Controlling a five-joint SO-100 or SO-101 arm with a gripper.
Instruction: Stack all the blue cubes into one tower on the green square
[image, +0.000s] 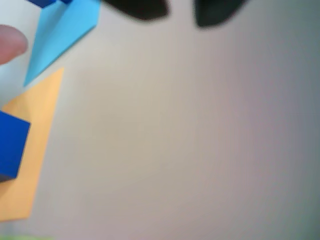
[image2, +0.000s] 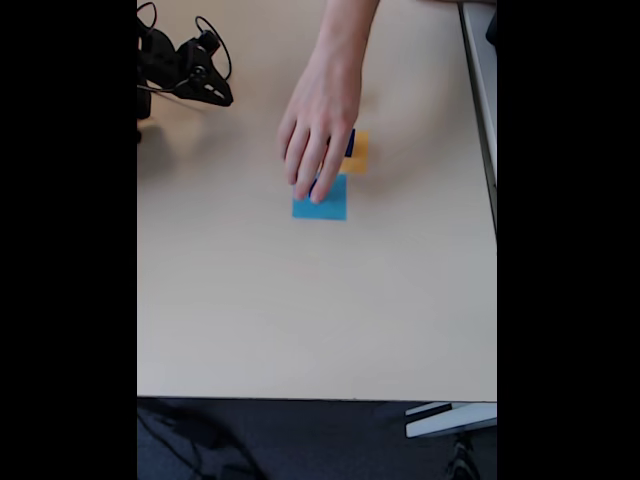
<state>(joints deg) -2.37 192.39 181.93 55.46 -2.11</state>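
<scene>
No tower is seen on the green square; stacking is judged not yet begun.

Fixed view: the arm is parked at the upper left of the table (image2: 240, 300), well apart from the coloured patches. The gripper (image2: 208, 92) is seen there as a dark shape, too small for its opening to be read.

Wrist view: two dark finger tips are seen at the top edge, the gripper (image: 180, 12) having nothing between them. The jaws are taken as shut, with nothing held.

A person's hand (image2: 315, 130) is laid over the patch area in the fixed view, fingers reaching onto the light-blue square (image2: 322, 205). A fingertip (image: 11, 42) is seen at the left edge of the wrist view.

Blue cubes: one blue cube (image: 12, 145) is seen standing on the orange square (image: 35, 120) in the wrist view; in the fixed view a dark-blue edge (image2: 350, 143) shows beside the hand on the orange square (image2: 358, 155). A second dark-blue corner (image: 47, 2) is noted at the top of the light-blue square (image: 62, 32). Other cubes cannot be located; they may be hidden under the hand.

Green square: only a faint lime strip (image: 20, 237) is seen at the bottom edge of the wrist view, apparently bare.

Remaining, as judged: the scene appears to be in arrangement by the person; all picking and stacking is left.
</scene>
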